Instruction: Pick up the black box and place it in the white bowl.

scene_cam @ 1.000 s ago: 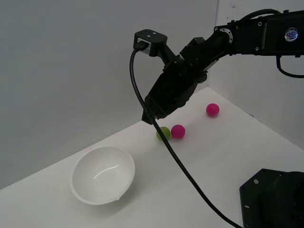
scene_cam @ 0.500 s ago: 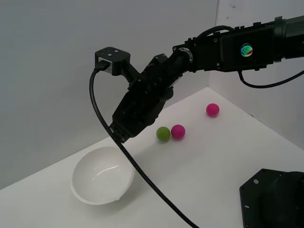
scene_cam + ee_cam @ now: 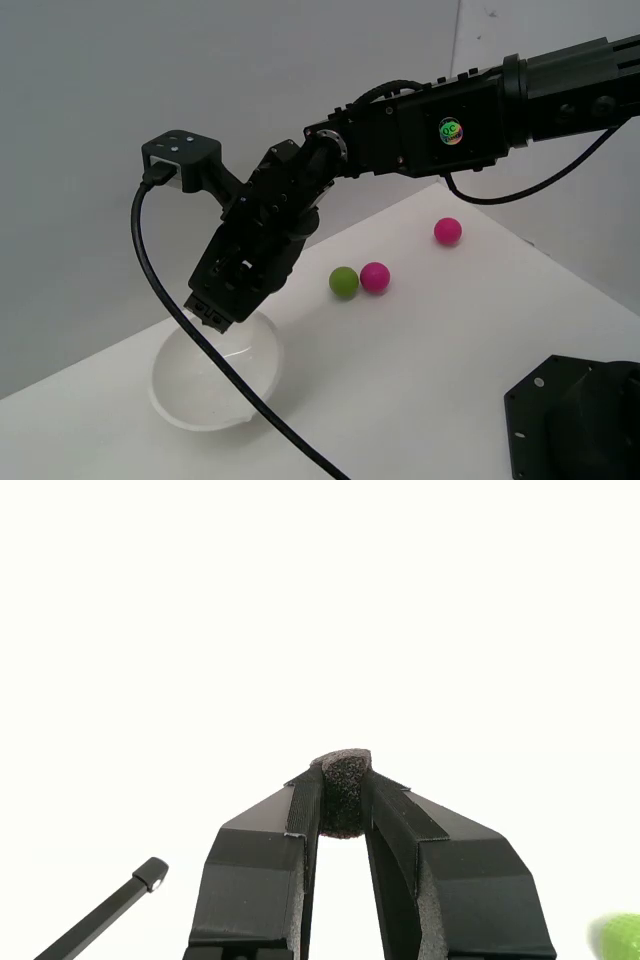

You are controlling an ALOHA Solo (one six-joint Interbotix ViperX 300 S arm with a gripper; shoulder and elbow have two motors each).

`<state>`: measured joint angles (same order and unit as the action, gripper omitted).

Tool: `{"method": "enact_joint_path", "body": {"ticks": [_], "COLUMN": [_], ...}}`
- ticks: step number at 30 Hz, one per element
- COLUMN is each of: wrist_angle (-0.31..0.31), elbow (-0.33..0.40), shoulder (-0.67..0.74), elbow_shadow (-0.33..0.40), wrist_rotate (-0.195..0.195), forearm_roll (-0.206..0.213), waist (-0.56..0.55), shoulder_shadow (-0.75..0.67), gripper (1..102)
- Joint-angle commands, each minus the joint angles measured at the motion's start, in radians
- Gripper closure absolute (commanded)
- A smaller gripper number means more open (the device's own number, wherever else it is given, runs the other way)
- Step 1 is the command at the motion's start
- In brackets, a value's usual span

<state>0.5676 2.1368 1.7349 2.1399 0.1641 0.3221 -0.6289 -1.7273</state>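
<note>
While clamped on the black box [image 3: 343, 792], the gripper [image 3: 213, 316] hangs over the white bowl [image 3: 175, 400].

Gripper: fingers closed on the box, tips pointing down at the bowl's far rim in the exterior view.
Black box: pinched between the two finger pads [image 3: 303, 805]; top of it pokes out past the tips. Seen only in the wrist view; hidden by the gripper in the ext. view.
White bowl: on the table [image 3: 430, 350], toward the exterior view's left. Visible part of the inside holds nothing; far part hidden behind the gripper. Wrist view is washed out white, so the bowl can't be made out there.
Box vs. bowl: box held above the bowl, not resting in it.
Green ball [image 3: 344, 282]: on the table, outside the bowl, touching or just beside a pink ball [image 3: 375, 276].
Second pink ball [image 3: 448, 231]: on the table, well apart from the pair, toward the exterior view's right.
Cable [image 3: 170, 310]: runs from the wrist camera [image 3: 181, 157] down across the bowl's front.
Robot base [image 3: 575, 420]: ext. view's lower right corner.
</note>
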Motion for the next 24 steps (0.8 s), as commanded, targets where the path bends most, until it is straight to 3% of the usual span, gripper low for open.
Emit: {"method": "enact_joint_path", "body": {"ticks": [1,11,19,24], "wrist_angle": [-0.002,-0.008,-0.009,-0.012], "elbow": [-0.021,-0.009,0.017,0.018], "shoulder": [0.014,0.006,0.006,0.0], "elbow_shadow": [-0.028,-0.015,0.011,0.012], "wrist_rotate": [0.005,0.005,0.005,0.005], "forearm_roll": [0.014,0.021,0.043,0.061], "waist": [-0.011,-0.011,-0.011,-0.011], "shoulder_shadow": [-0.021,-0.014,-0.014,-0.008], "gripper": [100,96,57,9]}}
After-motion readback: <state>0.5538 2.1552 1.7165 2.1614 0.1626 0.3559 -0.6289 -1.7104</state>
